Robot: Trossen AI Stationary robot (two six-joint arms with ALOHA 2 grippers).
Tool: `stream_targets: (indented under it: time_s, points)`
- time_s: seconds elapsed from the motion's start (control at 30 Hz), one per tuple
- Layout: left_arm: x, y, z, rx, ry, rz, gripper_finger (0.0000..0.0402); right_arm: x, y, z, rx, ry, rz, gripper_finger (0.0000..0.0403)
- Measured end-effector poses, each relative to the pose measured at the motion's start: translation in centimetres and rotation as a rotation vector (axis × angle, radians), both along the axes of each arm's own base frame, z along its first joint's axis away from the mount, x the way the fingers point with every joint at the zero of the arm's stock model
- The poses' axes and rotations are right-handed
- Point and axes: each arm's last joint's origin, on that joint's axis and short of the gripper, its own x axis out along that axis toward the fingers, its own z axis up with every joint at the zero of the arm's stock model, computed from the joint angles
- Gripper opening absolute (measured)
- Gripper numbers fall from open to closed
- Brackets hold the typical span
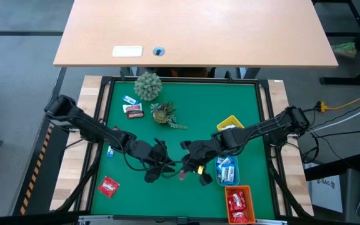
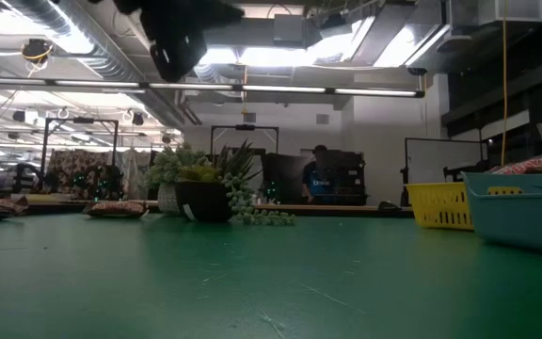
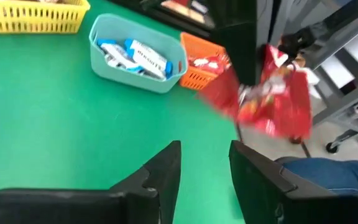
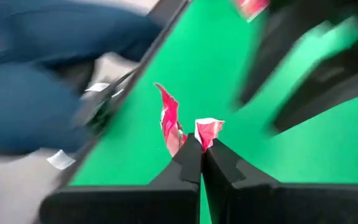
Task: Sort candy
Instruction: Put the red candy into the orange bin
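My right gripper (image 4: 202, 152) is shut on a shiny red candy packet (image 3: 272, 93) above the near middle of the green mat (image 1: 186, 144). My left gripper (image 3: 204, 168) stands open right beside it, toward the table's left, with nothing between its fingers. Another red packet (image 1: 108, 186) lies flat on the mat at the near left. A few more candies (image 1: 132, 109) lie at the far left, next to the plants. My right gripper pinches the red packet between its two fingertips, at a crumpled part of the wrapper (image 4: 207, 132). The rest of the packet (image 4: 169, 124) sticks out beyond and beside the fingers. The fingers slant down toward the mat. The packet is lifted clear of the mat.
A blue tray (image 1: 227, 170) with blue-and-white candies, an orange tray (image 1: 239, 204) with red packets and a yellow tray (image 1: 230, 123) stand along the mat's right side. Two small plants (image 1: 147, 85) (image 1: 163, 112) stand at the far middle. A person's blue-clad leg (image 3: 328, 174) shows past the near edge.
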Motion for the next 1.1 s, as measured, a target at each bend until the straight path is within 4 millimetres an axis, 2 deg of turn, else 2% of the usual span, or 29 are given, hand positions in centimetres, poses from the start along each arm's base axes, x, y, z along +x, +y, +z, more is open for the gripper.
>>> stream_targets:
  time_s: [0.17, 0.33, 0.43, 0.83, 0.97, 1.1]
  points:
    - [0.5, -0.2, -1.5, 0.014, 0.049, 0.003, 0.0131, -2.4, 1.1, -1.3, 0.076, 0.315, 0.038, 0.0003]
    - [0.5, -0.5, -2.1, 0.024, 0.075, -0.007, 0.0131, -5.7, 2.9, -2.4, 0.029, 0.633, -0.038, 0.0005]
    - [0.4, -0.8, -2.1, 0.025, 0.076, -0.017, 0.0131, -7.5, 4.2, -2.6, -0.009, 0.754, -0.070, 0.0009]
    - [-0.5, -2.6, -2.2, 0.032, 0.087, -0.078, 0.0131, -11.4, 9.0, -2.7, -0.019, 0.894, -0.183, 0.0006]
    - [-1.0, -3.2, -2.5, 0.049, 0.120, -0.101, 0.0131, -12.3, 9.9, -2.7, -0.025, 0.909, -0.185, 0.0009]
    - [-1.2, -3.7, -2.5, 0.003, 0.136, -0.092, 0.0131, -12.9, 10.1, -2.8, -0.061, 0.912, -0.250, 0.0038]
